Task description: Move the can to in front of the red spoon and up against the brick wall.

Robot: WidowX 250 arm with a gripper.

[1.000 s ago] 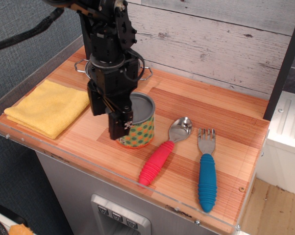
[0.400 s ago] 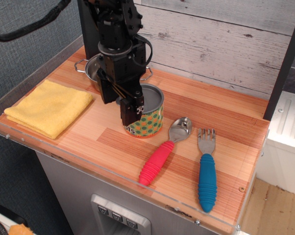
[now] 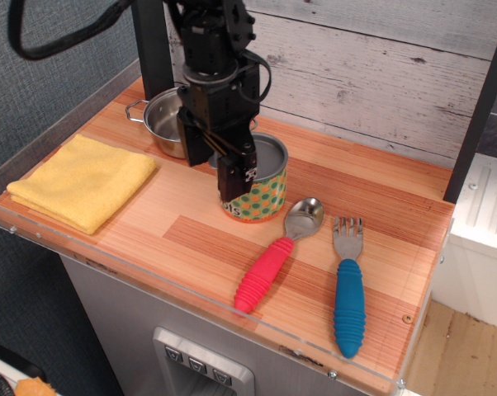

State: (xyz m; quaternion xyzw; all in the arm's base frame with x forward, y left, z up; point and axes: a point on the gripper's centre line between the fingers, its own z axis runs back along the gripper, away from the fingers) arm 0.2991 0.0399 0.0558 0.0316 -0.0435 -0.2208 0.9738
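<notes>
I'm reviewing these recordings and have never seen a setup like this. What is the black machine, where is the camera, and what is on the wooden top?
The black machine is a robot arm; its gripper is the clamp at its lower end. The single camera looks down at the counter from the front, slightly to one side. The gripper is open beside a short can with a yellow dotted label. The can appears to sit on the wooden counter, though I cannot tell if it is slightly raised. Behind the arm stands a small steel pot. A folded yellow cloth lies at the left. Right of the can lie a red spoon and a blue fork. The pale plank wall forms the backdrop.
</notes>
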